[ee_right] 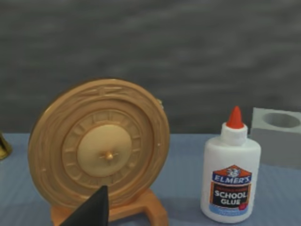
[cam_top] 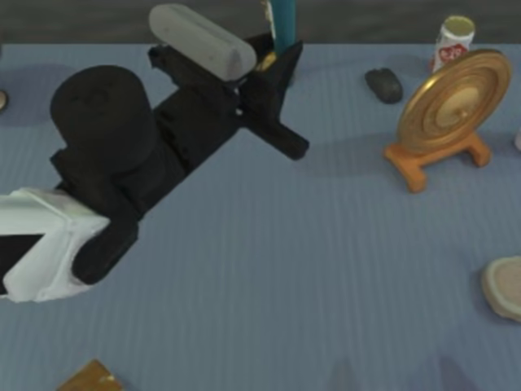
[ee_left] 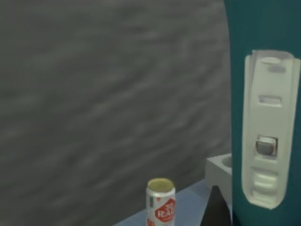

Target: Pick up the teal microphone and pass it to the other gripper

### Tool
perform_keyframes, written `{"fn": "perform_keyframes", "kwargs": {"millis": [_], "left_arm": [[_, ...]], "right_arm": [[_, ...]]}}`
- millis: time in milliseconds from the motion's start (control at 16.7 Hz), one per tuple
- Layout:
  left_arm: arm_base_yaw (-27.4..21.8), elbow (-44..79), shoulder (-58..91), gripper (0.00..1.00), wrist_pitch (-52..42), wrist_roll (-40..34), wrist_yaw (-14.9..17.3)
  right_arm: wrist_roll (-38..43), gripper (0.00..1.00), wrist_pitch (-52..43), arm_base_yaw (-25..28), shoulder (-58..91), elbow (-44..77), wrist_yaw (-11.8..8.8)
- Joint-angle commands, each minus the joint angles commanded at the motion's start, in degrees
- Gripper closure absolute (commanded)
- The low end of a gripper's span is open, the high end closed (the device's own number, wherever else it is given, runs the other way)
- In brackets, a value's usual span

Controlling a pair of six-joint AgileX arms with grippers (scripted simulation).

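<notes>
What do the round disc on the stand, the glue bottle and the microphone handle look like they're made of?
The disc looks like carved wood or a brassy golden finish; its ringed relief leaves that open. The glue bottle looks like smooth white plastic with an orange cap and a printed label. The teal microphone handle looks like matte plastic with a whitish switch panel.

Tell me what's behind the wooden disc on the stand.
Behind the disc stands a red-and-white can, near the table's far edge. The disc covers the can's lower part, so its base cannot be seen. A dark mouse lies to its left.
</notes>
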Motion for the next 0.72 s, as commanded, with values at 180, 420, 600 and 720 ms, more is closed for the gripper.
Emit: {"fn": "perform_keyframes", "kwargs": {"millis": [180, 420, 600, 720], "left_arm": [[0.00, 0.00, 0.00, 1.00, 0.00, 0.00, 0.00], [0.00, 0.00, 0.00, 1.00, 0.00, 0.00, 0.00], [0.00, 0.00, 0.00, 1.00, 0.00, 0.00, 0.00], [0.00, 0.00, 0.00, 1.00, 0.00, 0.00, 0.00]], "right_arm": [[-0.01, 0.00, 0.04, 0.03, 0.08, 0.06, -0.06], [-0.38, 0.00, 2.88, 2.19, 6.23, 4.80, -4.11], [-0.97, 0.00, 7.01, 5.20, 17.07, 11.74, -9.95], [-1.42, 0.00, 10.16, 7.59, 26.35, 17.13, -14.59]]}}
